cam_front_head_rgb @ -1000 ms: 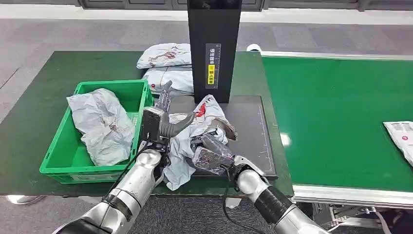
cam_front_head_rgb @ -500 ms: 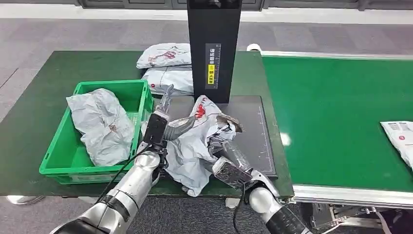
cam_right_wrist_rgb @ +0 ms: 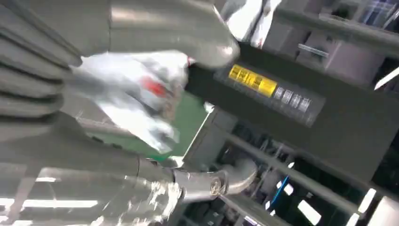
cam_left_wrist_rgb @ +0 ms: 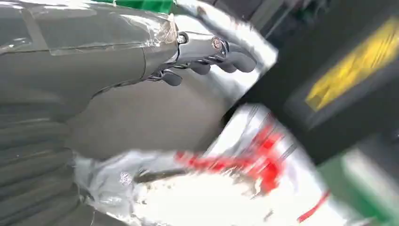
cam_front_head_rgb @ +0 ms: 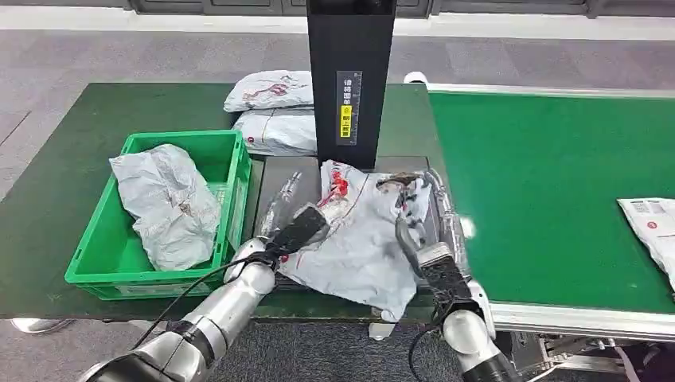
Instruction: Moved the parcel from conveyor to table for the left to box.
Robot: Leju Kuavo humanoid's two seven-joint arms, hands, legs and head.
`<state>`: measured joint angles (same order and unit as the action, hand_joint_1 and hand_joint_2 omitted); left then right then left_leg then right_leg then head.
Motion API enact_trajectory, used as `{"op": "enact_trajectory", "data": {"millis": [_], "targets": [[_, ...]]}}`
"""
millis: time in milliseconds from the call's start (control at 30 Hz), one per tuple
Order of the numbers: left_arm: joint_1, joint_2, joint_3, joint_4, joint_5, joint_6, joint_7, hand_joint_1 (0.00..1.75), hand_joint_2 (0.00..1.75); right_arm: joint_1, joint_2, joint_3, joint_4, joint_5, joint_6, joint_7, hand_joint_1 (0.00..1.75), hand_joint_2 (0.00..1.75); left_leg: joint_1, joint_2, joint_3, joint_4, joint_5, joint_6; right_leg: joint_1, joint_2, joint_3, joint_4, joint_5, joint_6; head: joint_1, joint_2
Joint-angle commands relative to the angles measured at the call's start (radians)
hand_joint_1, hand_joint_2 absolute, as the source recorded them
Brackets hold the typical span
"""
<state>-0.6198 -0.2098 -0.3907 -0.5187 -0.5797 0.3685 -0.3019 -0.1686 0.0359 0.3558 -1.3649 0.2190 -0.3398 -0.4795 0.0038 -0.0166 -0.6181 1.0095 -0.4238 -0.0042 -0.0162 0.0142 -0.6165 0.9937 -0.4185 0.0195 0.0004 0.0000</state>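
Left robot hand [cam_front_head_rgb: 296, 208] spread, on parcel [cam_front_head_rgb: 362, 239] | right robot hand [cam_front_head_rgb: 422, 215] grip unclear | red print unreadable

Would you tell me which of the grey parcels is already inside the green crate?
The crumpled parcel on the left; the others lie on the table or conveyor.

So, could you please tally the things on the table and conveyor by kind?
Grey parcels: 5
Green bins: 1
Black scanner posts: 1
Total: 7
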Motion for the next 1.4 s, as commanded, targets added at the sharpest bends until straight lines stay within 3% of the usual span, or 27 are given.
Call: {"op": "enact_trajectory", "data": {"millis": [33,133,167,200,367,500,600,800,933,1067,1133,1200,1233,1267,1400], "targets": [[-0.064,0.025,-0.331,0.230,-0.317,-0.297,0.187,0.00,1.75,0.022,0.065,-0.186,-0.008,0.029,0.100,0.009,0.00,0.00,0.000,0.001,0.002,-0.001,-0.001,0.000,0.000,-0.001,0.002,0.000,-0.001,0.000,0.000,0.000],[-0.046,0.016,-0.346,0.237,-0.366,-0.421,0.165,0.03,1.75,0.003,0.092,-0.210,0.009,0.060,0.110,0.022,0.00,0.00,0.000,0.003,0.005,-0.002,-0.002,-0.001,0.001,0.001,0.004,-0.001,-0.002,-0.001,-0.001,0.000],[-0.045,0.014,-0.348,0.238,-0.368,-0.430,0.159,0.45,1.75,0.003,0.092,-0.212,0.010,0.062,0.110,0.024,0.00,0.00,0.000,0.000,0.005,-0.002,-0.001,0.000,0.000,-0.002,0.005,-0.001,-0.002,0.000,0.000,0.000],[-0.044,0.012,-0.349,0.234,-0.370,-0.443,0.144,1.75,1.75,0.004,0.091,-0.217,0.008,0.063,0.109,0.030,0.00,0.00,0.000,0.000,0.006,-0.003,-0.001,0.000,0.000,-0.003,0.008,-0.003,-0.003,0.000,0.000,0.000],[-0.049,0.002,-0.297,0.181,-0.361,-0.375,0.101,1.75,1.75,0.054,0.074,-0.250,-0.044,0.067,0.118,0.052,0.00,0.00,-0.001,-0.003,0.019,-0.003,-0.005,0.002,0.000,-0.007,0.022,-0.002,-0.009,0.001,0.000,0.000],[-0.055,0.001,-0.291,0.178,-0.361,-0.381,0.101,1.75,1.75,0.059,0.070,-0.252,-0.051,0.067,0.121,0.053,0.00,0.00,0.000,-0.003,0.019,-0.003,-0.005,0.003,0.000,-0.007,0.023,-0.002,-0.009,0.001,0.000,0.000],[-0.043,-0.006,-0.187,0.121,-0.290,-0.255,0.016,1.75,1.75,0.072,0.067,-0.264,-0.072,0.059,0.128,0.069,0.00,0.00,-0.001,-0.003,0.020,-0.002,-0.006,0.002,0.000,-0.007,0.023,-0.001,-0.009,0.001,0.000,0.000],[-0.028,-0.034,0.065,-0.038,-0.026,-0.282,-0.126,1.75,1.75,0.049,0.065,-0.282,-0.031,0.036,0.124,0.073,0.00,0.00,0.000,-0.003,0.017,-0.001,-0.006,0.002,0.000,-0.007,0.019,0.000,-0.009,0.001,0.000,0.000],[-0.038,-0.025,0.205,-0.167,0.071,-0.059,-0.125,1.75,1.75,0.060,0.067,-0.288,-0.037,0.015,0.107,0.062,0.00,0.00,0.000,-0.003,0.013,0.000,-0.006,0.002,0.001,-0.007,0.015,0.000,-0.009,0.001,0.000,0.000],[-0.030,-0.014,0.200,-0.196,0.079,-0.077,-0.108,1.75,1.75,0.062,0.066,-0.285,-0.042,0.013,0.104,0.063,0.00,0.00,0.000,-0.001,0.014,-0.001,-0.006,0.002,0.000,-0.004,0.014,0.000,-0.009,0.001,0.000,0.000],[-0.022,-0.013,0.249,-0.254,0.085,0.096,-0.150,1.75,1.75,0.063,0.066,-0.286,-0.037,0.009,0.100,0.067,0.00,0.00,0.000,-0.002,0.014,-0.001,-0.007,0.002,0.000,-0.005,0.015,0.000,-0.009,0.001,0.000,0.000],[-0.010,0.033,0.274,-0.356,0.051,0.268,-0.106,1.75,1.75,0.052,0.051,-0.275,-0.001,-0.003,0.093,0.072,0.00,0.00,0.000,-0.002,0.012,0.000,-0.007,0.002,0.000,-0.005,0.014,0.000,-0.009,0.001,0.000,0.000],[0.014,0.016,0.428,-0.453,-0.174,0.330,-0.090,1.75,1.75,0.041,0.046,-0.268,0.036,-0.015,0.087,0.067,0.00,0.00,0.001,0.001,0.012,0.000,-0.007,0.002,0.001,-0.002,0.013,0.000,-0.008,0.000,0.000,0.000],[0.016,0.018,0.489,-0.479,-0.220,0.330,-0.092,1.75,1.75,0.033,0.044,-0.265,0.063,-0.020,0.084,0.058,0.00,0.00,0.000,0.004,0.014,-0.001,-0.008,0.001,0.001,0.000,0.013,0.000,-0.008,0.000,0.000,0.000],[0.011,0.037,0.485,-0.466,-0.195,0.330,-0.102,1.75,1.75,0.024,0.044,-0.262,0.089,-0.028,0.078,0.042,0.00,0.00,0.001,0.004,0.014,-0.002,-0.008,0.000,0.001,0.001,0.013,-0.001,-0.008,0.000,0.000,0.000]]}}
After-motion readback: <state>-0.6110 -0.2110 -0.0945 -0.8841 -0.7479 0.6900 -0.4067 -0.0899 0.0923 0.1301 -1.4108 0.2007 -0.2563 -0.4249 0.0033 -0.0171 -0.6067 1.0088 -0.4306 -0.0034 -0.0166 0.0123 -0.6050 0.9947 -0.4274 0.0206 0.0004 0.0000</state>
